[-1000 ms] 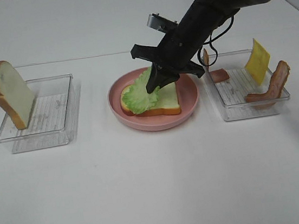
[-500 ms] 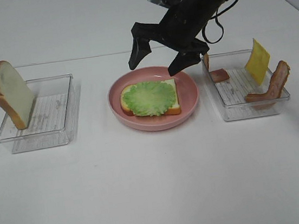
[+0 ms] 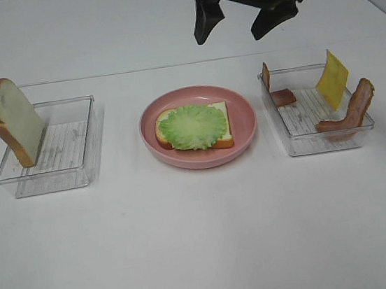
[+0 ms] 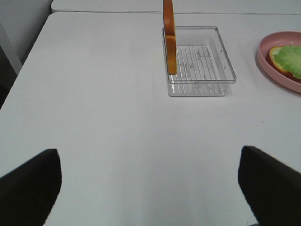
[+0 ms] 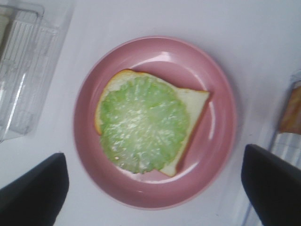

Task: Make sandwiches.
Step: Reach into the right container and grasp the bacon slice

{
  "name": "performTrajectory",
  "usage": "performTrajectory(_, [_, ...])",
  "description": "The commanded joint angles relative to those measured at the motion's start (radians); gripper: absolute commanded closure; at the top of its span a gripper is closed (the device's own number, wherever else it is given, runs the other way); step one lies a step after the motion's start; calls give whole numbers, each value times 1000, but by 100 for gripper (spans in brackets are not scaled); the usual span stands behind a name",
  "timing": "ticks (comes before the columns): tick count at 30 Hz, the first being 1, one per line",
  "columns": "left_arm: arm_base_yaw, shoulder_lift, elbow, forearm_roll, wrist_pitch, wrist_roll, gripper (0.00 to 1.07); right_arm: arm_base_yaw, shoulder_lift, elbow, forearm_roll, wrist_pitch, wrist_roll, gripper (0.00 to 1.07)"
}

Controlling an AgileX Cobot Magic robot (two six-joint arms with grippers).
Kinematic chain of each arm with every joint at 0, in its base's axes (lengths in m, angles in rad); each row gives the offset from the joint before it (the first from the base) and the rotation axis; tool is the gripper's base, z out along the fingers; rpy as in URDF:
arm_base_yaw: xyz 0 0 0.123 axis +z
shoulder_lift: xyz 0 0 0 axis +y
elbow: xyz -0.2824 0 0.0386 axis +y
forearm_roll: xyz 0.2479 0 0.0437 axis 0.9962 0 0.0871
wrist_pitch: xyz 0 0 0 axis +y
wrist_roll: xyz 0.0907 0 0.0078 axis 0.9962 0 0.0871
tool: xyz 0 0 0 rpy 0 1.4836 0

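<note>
Exterior high view: a faint mark on the floor of the left-hand tray [image 3: 74, 155] was too small to read.

The right hand [image 3: 229, 38] hung at the top of the frame, right of centre, well above the white surface [image 3: 205, 242]. Its two dark fingers [image 3: 204, 17] pointed downward and were spread wide, with nothing between them. The arm behind it was cut off by the upper edge. The right wrist view agreed: the right hand [image 5: 153, 155] was released and empty, looking straight down on the plate.

The started sandwich lay at mid-frame. One bread slice [image 3: 222, 115] lay flat on the pink plate [image 3: 247, 125]. A round lettuce leaf [image 3: 192, 126] covered most of its top face, leaving bare crumb at the slice's right end.

A second bread slice [image 3: 12, 121] stood on edge, tilted, at the left end of the left-hand tray. The right-hand tray [image 3: 305, 138] held three items:
- a yellow cheese square [image 3: 331, 78], leaning upright toward its upper right corner
- a long bacon strip [image 3: 351, 112], propped against the right wall
- a short bacon piece [image 3: 284, 97], lying near its upper left corner

Left wrist view: the left hand [image 4: 148, 151] was released, its fingers far apart over bare surface and gripping nothing. It was well apart from the tray holding the upright slice.
</note>
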Motion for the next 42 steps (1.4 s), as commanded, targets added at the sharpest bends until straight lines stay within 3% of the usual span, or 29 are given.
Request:
performTrajectory(1, [-3,-21,0,-8,-11,0,13,-21,-6,-43,-80,20,49,11])
performTrajectory(7, [-3,-21,0,-9,-11,2,13,-115,62,-118,-31,30,48,12])
performTrajectory(15, [-3,-21,0,-9,-11,3,13,-137,208,-232,-12,60,49,13])
performTrajectory(42, [-3,-21,0,-11,-11,3,13,-137,358,-238,-54,39,52,19])
